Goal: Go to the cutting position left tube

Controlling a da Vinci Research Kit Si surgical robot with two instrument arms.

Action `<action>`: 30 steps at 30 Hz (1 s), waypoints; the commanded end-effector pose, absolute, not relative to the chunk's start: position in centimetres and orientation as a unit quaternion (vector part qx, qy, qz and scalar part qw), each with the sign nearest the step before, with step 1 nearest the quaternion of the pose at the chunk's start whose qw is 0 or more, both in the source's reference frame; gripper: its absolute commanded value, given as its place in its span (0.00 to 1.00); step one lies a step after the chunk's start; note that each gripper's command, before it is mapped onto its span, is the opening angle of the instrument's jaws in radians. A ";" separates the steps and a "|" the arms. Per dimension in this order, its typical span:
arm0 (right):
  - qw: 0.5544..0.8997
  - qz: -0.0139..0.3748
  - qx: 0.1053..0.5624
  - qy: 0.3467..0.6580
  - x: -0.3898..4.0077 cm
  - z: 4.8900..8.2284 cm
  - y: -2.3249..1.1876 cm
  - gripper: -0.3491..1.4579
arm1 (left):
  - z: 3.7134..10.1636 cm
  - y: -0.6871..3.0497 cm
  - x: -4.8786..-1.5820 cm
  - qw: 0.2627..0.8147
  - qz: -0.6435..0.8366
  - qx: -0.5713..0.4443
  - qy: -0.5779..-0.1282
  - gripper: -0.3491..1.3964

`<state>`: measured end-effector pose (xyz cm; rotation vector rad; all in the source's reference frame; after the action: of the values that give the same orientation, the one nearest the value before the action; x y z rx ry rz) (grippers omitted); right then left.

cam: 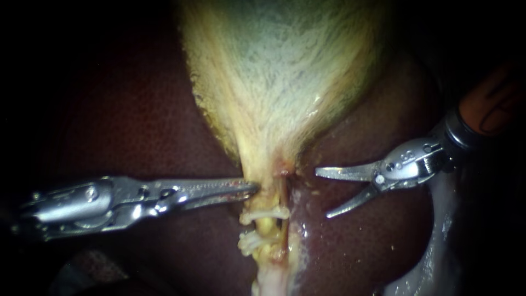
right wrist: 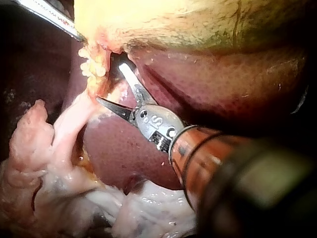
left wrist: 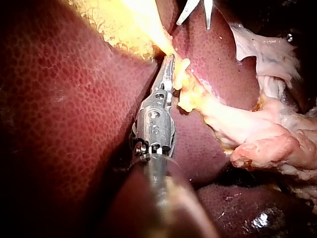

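The pale gallbladder (cam: pixel 279 66) narrows to a neck above two thin tubes (cam: pixel 274 219) that run down side by side. Two white clips (cam: pixel 264 214) cross them; I cannot tell which tube each sits on. My left instrument (cam: pixel 249 189) comes in level from the left, its jaws shut on the neck's left edge; the left wrist view shows its tip (left wrist: pixel 170 67) in yellow tissue. My right instrument (cam: pixel 323 193) has two thin blades, open in a V. They point at the tubes from the right, a short gap away. In the right wrist view the blades (right wrist: pixel 110 82) stand just short of the tubes.
Dark red liver (cam: pixel 137 109) lies on both sides of the gallbladder and under both instruments. Pale, wet loose tissue (cam: pixel 438 246) lies low at the right, and it also shows beside the tubes in the wrist views (left wrist: pixel 267 144) (right wrist: pixel 49 163).
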<state>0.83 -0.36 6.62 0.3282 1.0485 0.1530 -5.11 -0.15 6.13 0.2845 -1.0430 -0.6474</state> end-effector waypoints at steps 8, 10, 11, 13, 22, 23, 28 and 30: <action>0.838 0.054 0.184 0.511 1.14 6.70 -0.73 0.99 | 5.97 -0.11 -4.76 0.807 -0.306 0.134 -0.487 0.10; 0.834 0.053 0.196 0.513 1.28 6.78 -0.87 0.99 | 5.92 -0.08 -4.67 0.807 -0.308 0.133 -0.486 0.10; 0.832 0.052 0.199 0.515 1.32 6.81 -0.91 0.99 | 5.89 -0.07 -4.62 0.807 -0.309 0.132 -0.485 0.10; 0.829 0.053 0.210 0.515 1.46 6.91 -1.04 0.99 | 5.83 -0.03 -4.51 0.807 -0.312 0.130 -0.484 0.10; 0.829 0.044 0.236 0.505 1.78 7.30 -1.31 0.99 | 5.71 0.01 -4.39 0.807 -0.316 0.128 -0.482 0.10; 0.829 0.044 0.237 0.505 1.79 7.32 -1.32 0.99 | 5.70 0.00 -4.39 0.807 -0.316 0.128 -0.482 0.10; 0.832 0.044 0.239 0.498 1.85 7.40 -1.29 0.98 | 5.65 -0.02 -4.42 0.806 -0.318 0.126 -0.482 0.10; 0.836 0.042 0.241 0.491 1.87 7.43 -1.28 0.98 | 5.62 -0.04 -4.43 0.806 -0.318 0.125 -0.483 0.10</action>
<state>1.87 -1.27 7.44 0.5107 1.0372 0.0885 -4.44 -0.04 5.61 0.2686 -1.0347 -0.6819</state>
